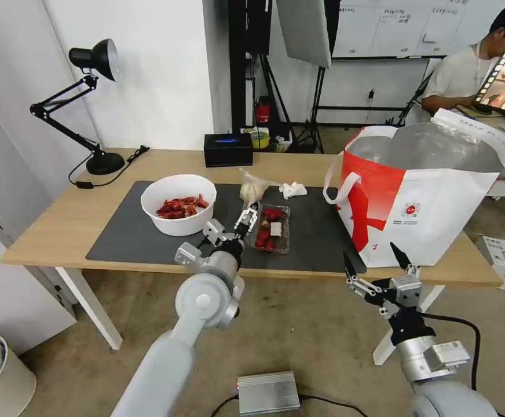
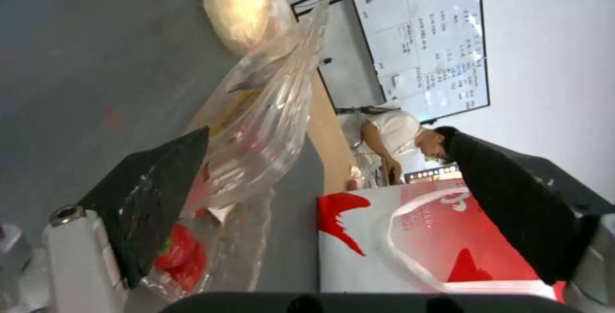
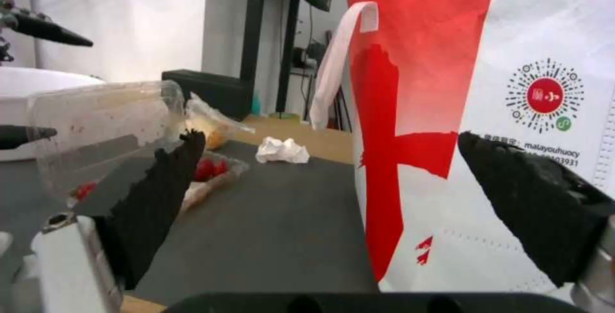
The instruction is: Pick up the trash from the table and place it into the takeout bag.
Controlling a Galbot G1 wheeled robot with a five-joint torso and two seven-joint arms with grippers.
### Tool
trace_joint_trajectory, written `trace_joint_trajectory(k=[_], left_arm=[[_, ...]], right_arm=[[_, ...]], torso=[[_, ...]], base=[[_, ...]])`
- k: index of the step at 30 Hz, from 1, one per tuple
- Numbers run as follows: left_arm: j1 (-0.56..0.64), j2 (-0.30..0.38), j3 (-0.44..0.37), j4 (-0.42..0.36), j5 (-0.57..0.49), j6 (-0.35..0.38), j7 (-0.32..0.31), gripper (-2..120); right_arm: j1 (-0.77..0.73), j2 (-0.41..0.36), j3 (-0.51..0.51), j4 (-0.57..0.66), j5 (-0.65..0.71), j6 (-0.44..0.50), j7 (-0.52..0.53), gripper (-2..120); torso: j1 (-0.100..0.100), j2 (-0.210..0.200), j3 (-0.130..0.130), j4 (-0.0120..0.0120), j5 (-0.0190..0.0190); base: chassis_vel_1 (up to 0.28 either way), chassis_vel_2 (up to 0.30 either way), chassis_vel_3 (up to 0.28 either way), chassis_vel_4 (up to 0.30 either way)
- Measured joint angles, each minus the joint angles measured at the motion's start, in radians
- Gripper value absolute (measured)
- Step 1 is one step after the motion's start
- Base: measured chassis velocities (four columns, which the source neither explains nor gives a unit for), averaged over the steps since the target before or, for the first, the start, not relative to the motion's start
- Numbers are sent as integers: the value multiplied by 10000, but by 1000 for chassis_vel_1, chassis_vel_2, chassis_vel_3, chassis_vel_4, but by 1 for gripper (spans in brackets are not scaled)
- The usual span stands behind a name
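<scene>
Nearest, the right claw (image 1: 375, 263) hangs spread before the worktop (image 1: 55, 220) edge, by the red-and-white foil-lined takeout bag (image 1: 420, 202). Left claw (image 1: 232, 223), fingers apart, sits against the clear clamshell tray (image 1: 273, 227); its far side is hidden. Glossy small bag (image 1: 252, 188) and crumpled tissue (image 1: 293, 189) lie behind, white bowl (image 1: 178, 204) left.

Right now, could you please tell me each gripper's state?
Left gripper: open, beside the clear plastic clamshell tray, holding nothing.
Right gripper: open, empty.
</scene>
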Motion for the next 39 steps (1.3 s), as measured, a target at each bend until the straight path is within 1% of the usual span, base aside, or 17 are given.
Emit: trace_joint_trajectory(k=[13, 19, 29, 39], left_arm=[[-24, -17, 142, -228, -87, 19, 27, 100], [-18, 54, 449, -446, -86, 90, 43, 100], [-170, -37, 949, -405, -90, 140, 86, 100], [-408, -106, 1193, -208, -39, 208, 94, 100]], right_arm=[[-22, 15, -1, -5, -6, 27, -1, 100], [-82, 61, 11, 44, -6, 65, 0, 100], [-169, 121, 99, 156, 0, 116, 3, 100], [-282, 165, 212, 199, 18, 262, 5, 100]], torso=[[0, 0, 0, 0, 0], [0, 0, 0, 0, 0], [0, 1, 0, 0, 0], [0, 0, 0, 0, 0]], base=[[0, 0, 0, 0], [0, 0, 0, 0], [0, 0, 0, 0], [0, 0, 0, 0]])
